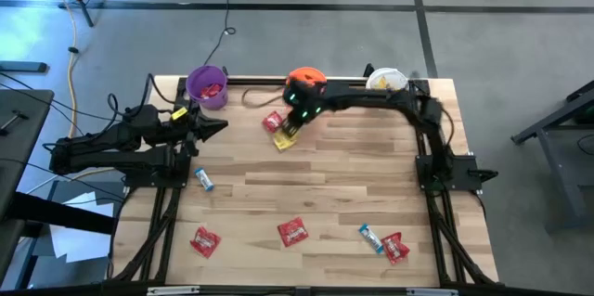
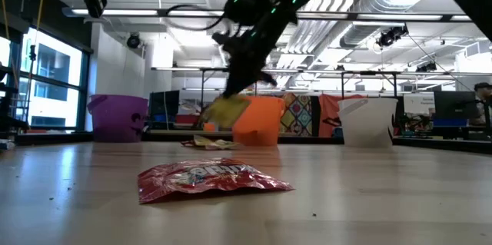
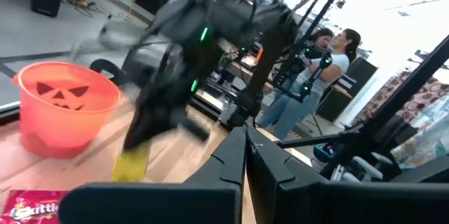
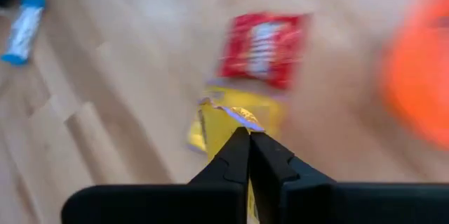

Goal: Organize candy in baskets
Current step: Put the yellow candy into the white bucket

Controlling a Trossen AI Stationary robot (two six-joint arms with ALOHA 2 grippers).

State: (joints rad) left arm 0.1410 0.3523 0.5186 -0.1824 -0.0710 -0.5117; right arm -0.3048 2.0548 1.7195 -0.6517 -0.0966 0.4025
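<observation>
Right gripper clenched on a yellow packet, lifted off the table just in front of the orange bucket at the far edge. Left gripper clenched empty near the purple bucket; red packets lie along the near edge.

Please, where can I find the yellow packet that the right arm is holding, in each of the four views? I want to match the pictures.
High view: yellow packet at table centre-rear, under the right tool.
Low view: hanging above the table, in front of the orange bucket.
Left wrist view: dangling below the right arm, beside the orange bucket.
Right wrist view: pinched at the fingertips.
Shared landmark: the orange bucket.
</observation>
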